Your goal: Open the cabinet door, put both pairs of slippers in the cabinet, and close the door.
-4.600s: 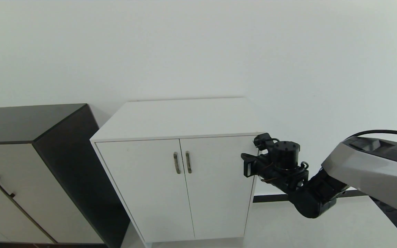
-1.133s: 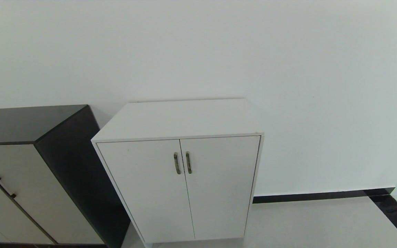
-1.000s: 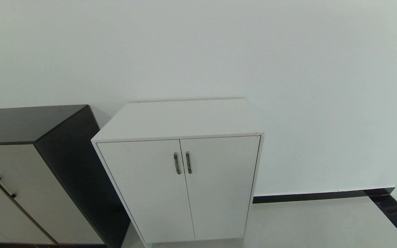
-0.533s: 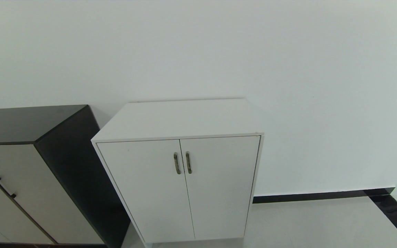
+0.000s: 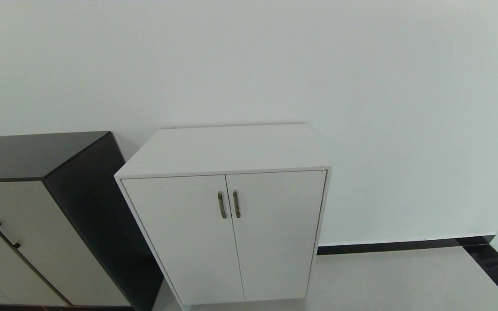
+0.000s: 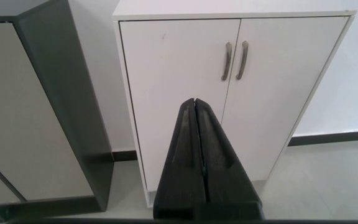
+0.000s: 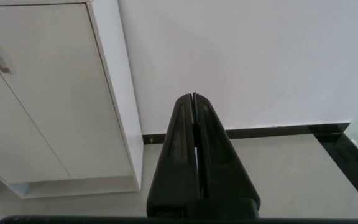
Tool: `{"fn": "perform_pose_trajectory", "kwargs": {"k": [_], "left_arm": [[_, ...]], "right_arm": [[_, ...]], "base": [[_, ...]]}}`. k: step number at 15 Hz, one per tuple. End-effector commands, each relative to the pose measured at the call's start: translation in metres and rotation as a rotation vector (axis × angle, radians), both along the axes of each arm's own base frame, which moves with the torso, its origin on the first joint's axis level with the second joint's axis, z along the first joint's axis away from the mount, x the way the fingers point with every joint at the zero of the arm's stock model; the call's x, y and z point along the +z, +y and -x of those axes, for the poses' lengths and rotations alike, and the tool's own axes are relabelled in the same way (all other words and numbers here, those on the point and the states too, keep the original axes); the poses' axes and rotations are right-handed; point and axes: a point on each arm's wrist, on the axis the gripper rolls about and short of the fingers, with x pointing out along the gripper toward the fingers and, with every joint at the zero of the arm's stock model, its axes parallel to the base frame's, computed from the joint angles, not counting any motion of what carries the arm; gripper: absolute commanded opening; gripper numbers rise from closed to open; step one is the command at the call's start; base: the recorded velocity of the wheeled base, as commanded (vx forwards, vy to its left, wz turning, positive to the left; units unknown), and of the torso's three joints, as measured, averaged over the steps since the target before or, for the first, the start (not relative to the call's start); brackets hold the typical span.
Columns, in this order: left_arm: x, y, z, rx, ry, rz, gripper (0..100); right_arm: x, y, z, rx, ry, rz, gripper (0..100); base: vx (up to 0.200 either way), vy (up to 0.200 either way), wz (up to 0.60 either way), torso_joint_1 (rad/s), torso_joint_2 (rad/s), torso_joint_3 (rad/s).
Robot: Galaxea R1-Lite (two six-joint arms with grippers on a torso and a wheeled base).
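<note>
**White rectangular two-door cabinet** standing on the pale grey floor against the plain white wall. In the head view it fills the centre and extends toward 6 o'clock. Its long axis is vertical and its front faces the robot. Both doors are closed and flush, and the seam between them runs from top to bottom. The left door's slim grey metal bar handle and the right door's matching bar handle stand upright and parallel. They sit just beside each other on either side of the seam, in the upper half of the doors. **Left claw**: black, its two fingers pressed together along their whole length, clenched on nothing. The cabinet lies straight ahead of the tips and well apart from them. The tips are directed at the left door, near the seam and lower on the door than the handles. **Right claw**: likewise clenched and empty. The cabinet's right door and right side panel lie ahead and off to one side, well apart. The tips are directed at the wall beside the cabinet. **Surroundings**: a black-sided cabinet with a pale front stands at 8 o'clock in the head view, near the white cabinet's left side, and the left wrist view shows a gap between the two. A black skirting strip runs along the foot of the wall at 4 o'clock.
</note>
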Motion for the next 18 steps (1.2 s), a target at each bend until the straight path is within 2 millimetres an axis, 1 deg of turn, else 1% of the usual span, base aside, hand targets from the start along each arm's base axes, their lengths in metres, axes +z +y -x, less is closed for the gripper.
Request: {"fn": "perform_pose_trajectory", "kwargs": {"k": [1, 4, 6, 18], "left_arm": [[0.0001, 0.0, 0.0, -0.001, -0.001, -0.001, 0], [0.0001, 0.0, 0.0, -0.001, -0.001, -0.001, 0], [0.0001, 0.0, 0.0, -0.001, -0.001, -0.001, 0], [0.0001, 0.0, 0.0, -0.001, -0.001, -0.001, 0]], "right_arm": [[0.0002, 0.0, -0.0014, -0.005, 0.017, -0.025, 0], [-0.0003, -0.0002, 0.0, -0.026, 0.001, -0.008, 0], [0.0, -0.0001, 0.0001, -0.017, -0.006, -0.074, 0], [-0.0001, -0.0001, 0.0002, -0.015, -0.007, -0.065, 0]], "base": [[0.0, 0.0, 0.0, 0.0, 0.0, 0.0], [0.0, 0.0, 0.0, 0.0, 0.0, 0.0], [0.0, 0.0, 0.0, 0.0, 0.0, 0.0], [0.0, 0.0, 0.0, 0.0, 0.0, 0.0]]}}
